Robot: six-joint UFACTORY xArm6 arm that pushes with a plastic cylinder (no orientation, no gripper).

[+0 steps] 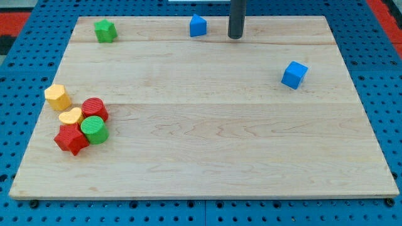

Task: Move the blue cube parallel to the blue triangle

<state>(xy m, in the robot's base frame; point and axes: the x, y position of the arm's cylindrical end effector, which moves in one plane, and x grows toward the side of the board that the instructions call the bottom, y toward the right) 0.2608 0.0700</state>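
The blue cube (294, 75) sits on the wooden board at the view's right, slightly turned. The blue triangle (198, 26) stands near the board's top edge, at the middle. My tip (235, 36) is at the view's top, just to the right of the blue triangle with a small gap between them. The tip is well up and to the left of the blue cube and touches neither block.
A green star (105, 30) lies at the top left. At the left edge is a cluster: a yellow hexagon (57, 96), a yellow heart (70, 116), a red cylinder (95, 108), a green cylinder (94, 129) and a red star (71, 139).
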